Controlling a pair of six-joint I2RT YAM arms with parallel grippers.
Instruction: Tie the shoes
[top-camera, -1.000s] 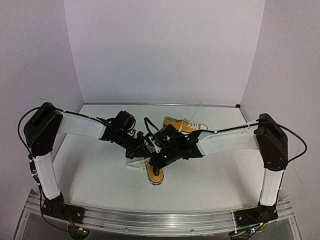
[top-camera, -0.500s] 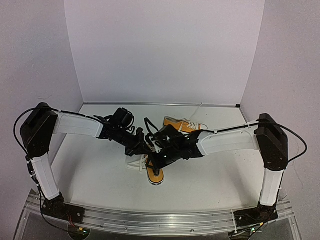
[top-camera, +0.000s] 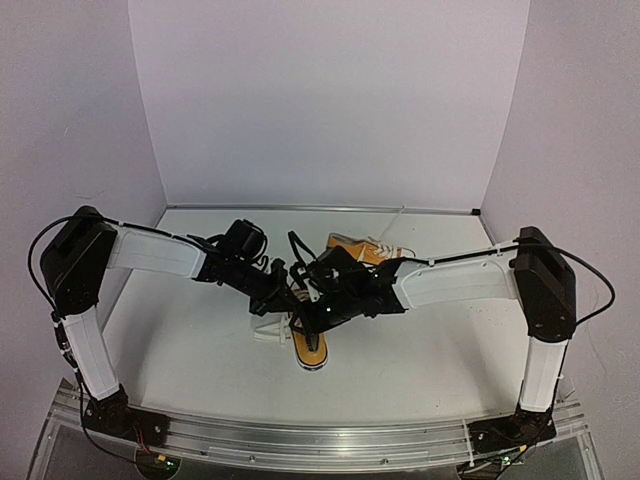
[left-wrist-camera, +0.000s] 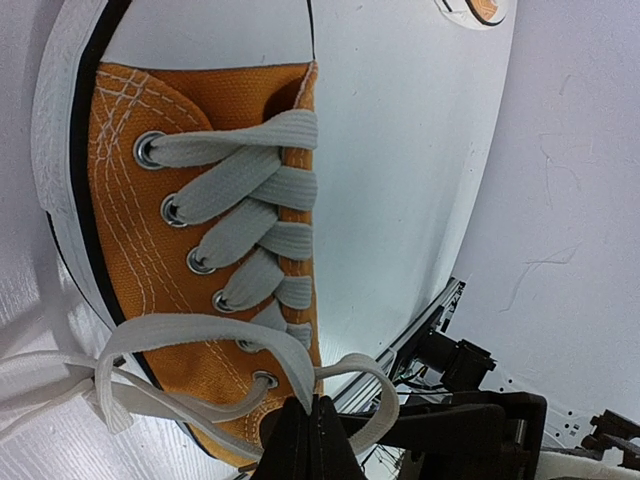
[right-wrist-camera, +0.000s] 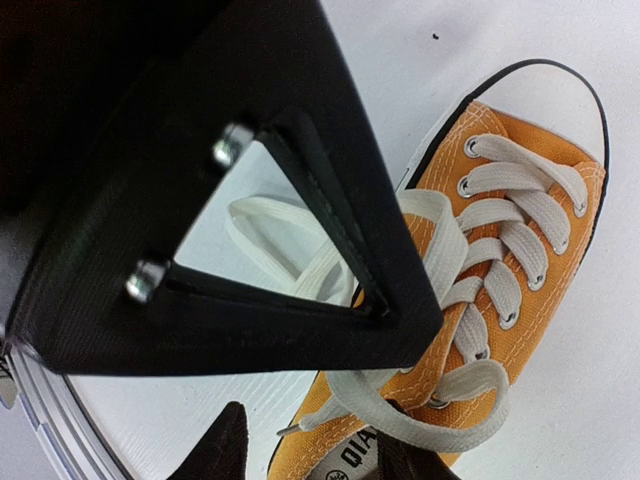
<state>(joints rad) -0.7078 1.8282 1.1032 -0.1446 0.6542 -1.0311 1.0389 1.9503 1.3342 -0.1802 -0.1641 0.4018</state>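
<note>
Tabletop (top-camera: 180, 340): centre shoe (top-camera: 311, 349) lies heel-near beneath both wrists, second shoe (top-camera: 365, 251) just beyond it to the far right; left gripper (left-wrist-camera: 308, 440) is closed, pinching a white lace (left-wrist-camera: 200, 335); right gripper (right-wrist-camera: 312, 452) stands open over the centre shoe's laces.

The near shoe (left-wrist-camera: 125, 230) is showing coarse, matt orange canvas with raised pale stitching. Its laces (left-wrist-camera: 240, 185) are looking like flat, woven white cloth. The eyelets (left-wrist-camera: 147, 150) are glinting as polished metal, and the sole (left-wrist-camera: 52, 140) is appearing as smooth white rubber. The desk (left-wrist-camera: 400, 170) is reading matt white, faintly grained. The left end effector (left-wrist-camera: 308, 440) is showing matt black plastic. The near rail (top-camera: 320, 437) is gleaming like brushed metal.
</note>
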